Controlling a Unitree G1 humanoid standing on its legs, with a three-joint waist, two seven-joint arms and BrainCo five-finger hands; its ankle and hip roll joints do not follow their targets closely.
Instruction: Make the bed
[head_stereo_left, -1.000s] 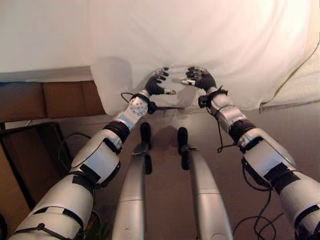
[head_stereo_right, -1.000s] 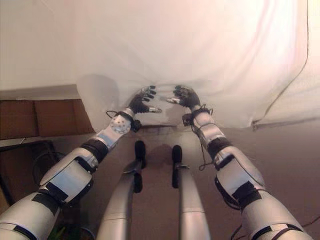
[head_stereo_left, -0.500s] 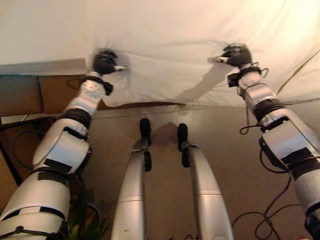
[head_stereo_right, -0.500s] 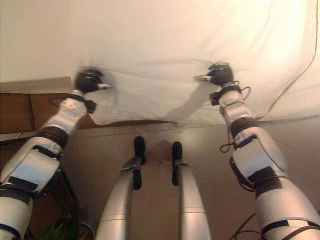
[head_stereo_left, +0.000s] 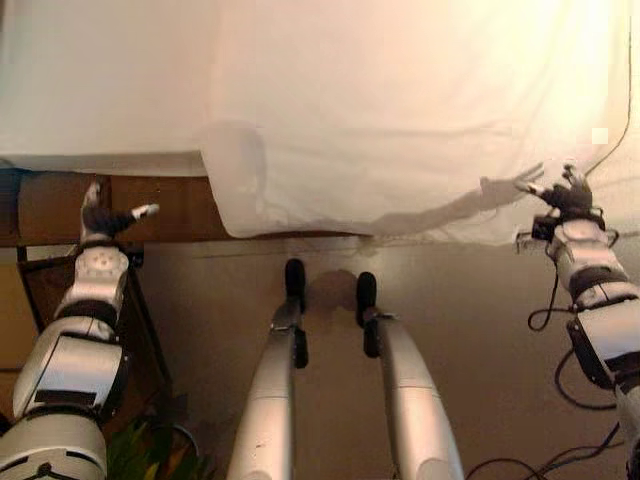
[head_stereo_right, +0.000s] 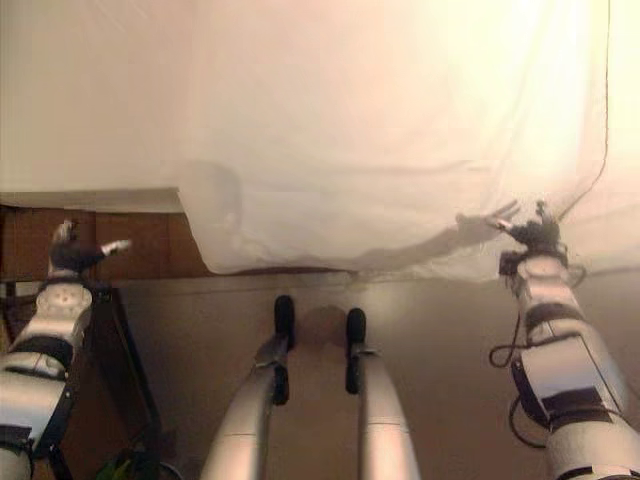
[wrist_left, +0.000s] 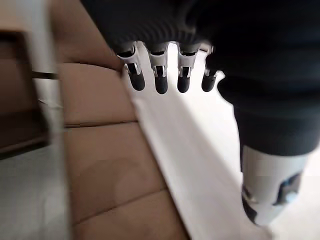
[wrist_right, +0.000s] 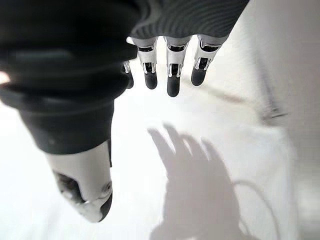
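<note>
The white sheet (head_stereo_left: 400, 110) covers the upper frame, its edge hanging low at centre. The left hand (head_stereo_left: 100, 218) at far left and the right hand (head_stereo_left: 567, 195) at far right both have straight, empty fingers. They stand wide apart, probably to smooth the sheet flat.

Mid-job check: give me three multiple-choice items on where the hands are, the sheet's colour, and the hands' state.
1. Where is the left hand?
A. Off the white bed sheet, before the brown padded bed frame
B. On the sheet's middle
C. Touching the right hand

2. What colour is the sheet?
A. Blue
B. White
C. Striped

3. What state is the right hand in?
A. Clenched on the sheet
B. Holding a pillow
C. Open, holding nothing

Answers: 1 A, brown padding lies behind it; 2 B, plain white throughout; 3 C, straight fingers cast a spread shadow.
</note>
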